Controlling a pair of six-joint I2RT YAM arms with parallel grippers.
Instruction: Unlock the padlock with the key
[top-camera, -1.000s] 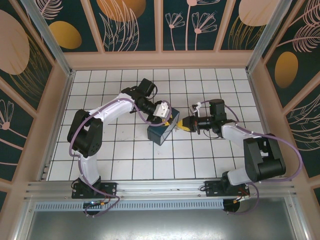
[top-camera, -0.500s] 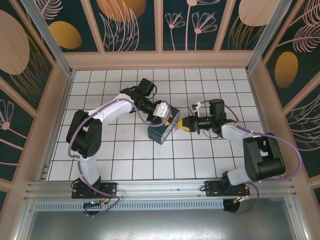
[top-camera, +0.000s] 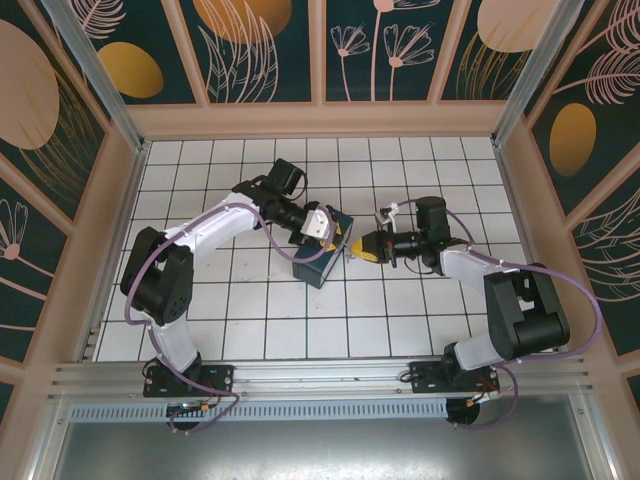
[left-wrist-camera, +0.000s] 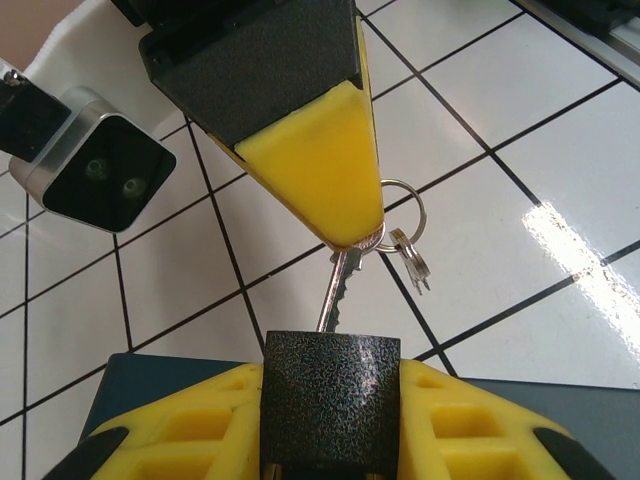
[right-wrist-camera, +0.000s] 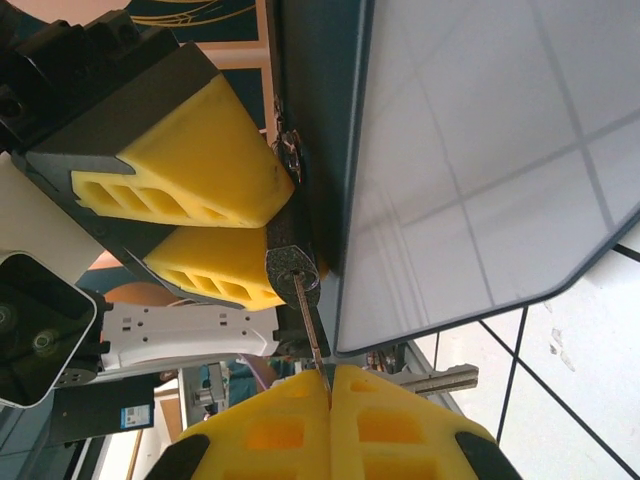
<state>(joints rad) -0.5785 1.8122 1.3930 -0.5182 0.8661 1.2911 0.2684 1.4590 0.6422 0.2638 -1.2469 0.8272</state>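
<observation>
One key (left-wrist-camera: 338, 285), tip hidden in padlock (left-wrist-camera: 331, 395)

the counter (top-camera: 240, 320) is a glossy white top ruled into square tiles by thin dark lines, with tan walls along its far edge and sides. a dark blue box (top-camera: 318, 268) rests on it near the middle, turned askew to the tile lines. white tiles spread out from the box on every side.
</observation>
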